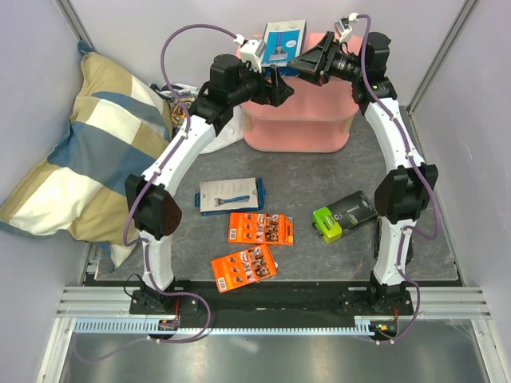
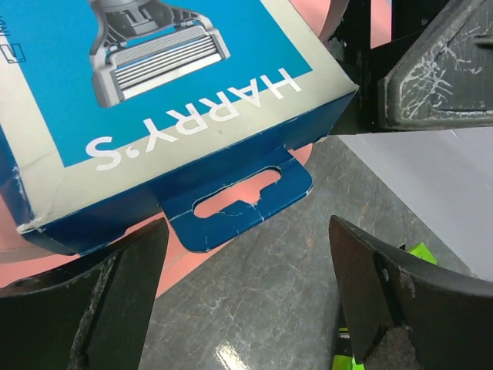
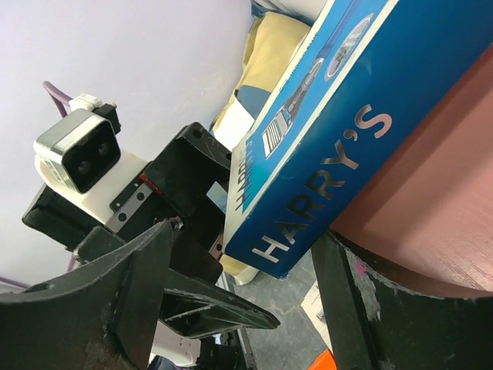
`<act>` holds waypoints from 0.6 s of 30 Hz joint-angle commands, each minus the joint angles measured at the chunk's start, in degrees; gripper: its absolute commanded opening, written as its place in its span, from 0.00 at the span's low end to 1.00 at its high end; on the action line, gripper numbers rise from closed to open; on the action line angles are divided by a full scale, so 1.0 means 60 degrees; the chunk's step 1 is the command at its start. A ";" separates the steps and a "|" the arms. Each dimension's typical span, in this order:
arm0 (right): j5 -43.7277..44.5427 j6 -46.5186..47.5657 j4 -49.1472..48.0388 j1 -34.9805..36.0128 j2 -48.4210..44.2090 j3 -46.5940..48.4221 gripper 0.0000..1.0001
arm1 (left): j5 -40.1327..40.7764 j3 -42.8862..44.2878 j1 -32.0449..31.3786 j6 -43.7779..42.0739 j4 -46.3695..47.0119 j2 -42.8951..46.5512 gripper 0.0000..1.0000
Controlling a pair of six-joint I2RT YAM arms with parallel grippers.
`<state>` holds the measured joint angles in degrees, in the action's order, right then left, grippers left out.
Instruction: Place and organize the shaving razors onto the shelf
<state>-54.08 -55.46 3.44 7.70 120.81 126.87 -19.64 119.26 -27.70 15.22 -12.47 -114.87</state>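
left wrist view shows the blue box [image 2: 177,116] on the shelf [image 2: 31,258]. left pincer [image 2: 248,239] and right pincer [image 3: 245,239] are both spread; nudge it inward squarely, slowly.

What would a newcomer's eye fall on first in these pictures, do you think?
The blue Harry's box on top of the pink shelf at the far centre, with the left gripper and right gripper meeting at it, jaws open. Next, the two bright orange cards in the near middle.
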 commanded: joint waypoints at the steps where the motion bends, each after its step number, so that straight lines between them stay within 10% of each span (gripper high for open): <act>1: 0.0327 0.0235 0.0232 -0.0215 -0.0067 -0.0285 0.81 | -0.0330 0.0514 0.0062 0.0320 0.0130 0.0131 0.91; 18: 0.0679 0.0440 0.0451 -0.0786 -0.0785 -0.1135 0.82 | -0.0198 -0.2065 0.0193 -0.0062 0.1053 0.1743 0.92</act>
<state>-53.74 -54.87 3.68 4.60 116.95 121.21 -19.90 106.85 -27.27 15.35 -9.65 -107.55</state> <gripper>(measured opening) 0.809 0.921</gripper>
